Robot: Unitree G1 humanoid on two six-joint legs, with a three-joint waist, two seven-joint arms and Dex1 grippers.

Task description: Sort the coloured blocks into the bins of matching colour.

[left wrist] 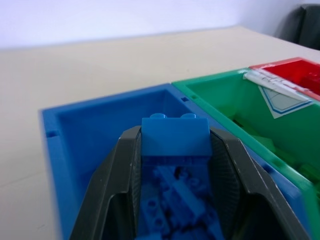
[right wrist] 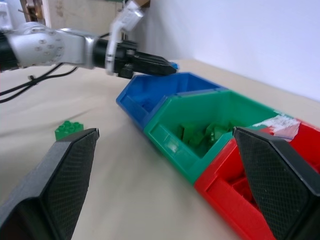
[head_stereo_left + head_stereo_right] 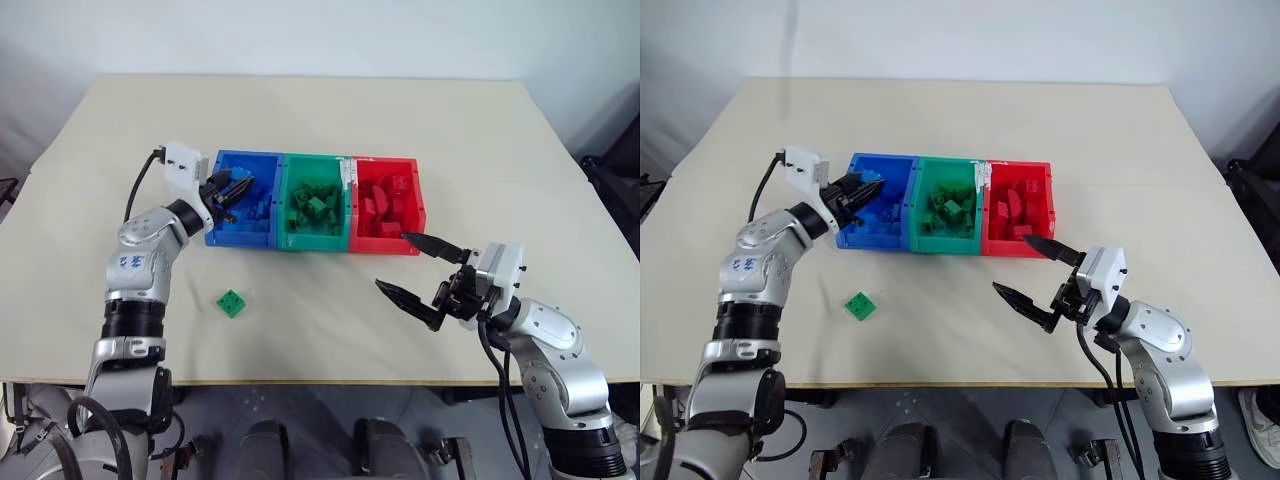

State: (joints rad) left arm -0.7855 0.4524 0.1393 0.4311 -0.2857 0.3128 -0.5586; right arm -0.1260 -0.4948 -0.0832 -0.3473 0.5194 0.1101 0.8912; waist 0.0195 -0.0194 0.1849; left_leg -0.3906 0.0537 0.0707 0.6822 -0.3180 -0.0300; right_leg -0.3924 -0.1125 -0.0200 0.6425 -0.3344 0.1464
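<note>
table [image 3: 330,110]: plain beige top, bare wall behind
left pincer [image 1: 174,142]: clamped on a blue block [image 1: 175,136], over the blue bin [image 3: 222,236]
right pincer [image 3: 418,273]: spread wide, nothing in it, red bin [image 3: 417,198] just ahead
green block [image 3: 232,302]: on table, below-left of bins w/ green bin [image 3: 284,215] mid row

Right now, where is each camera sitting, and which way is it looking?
Head cameras, two eyes: high up, looking down over the table, the bins and both arms.
Left wrist camera: on the left arm, looking along the left hand, which holds a blue block over the blue bin.
Right wrist camera: on the right arm, between the open right hand fingers, facing the bins.
All share the bins.
</note>
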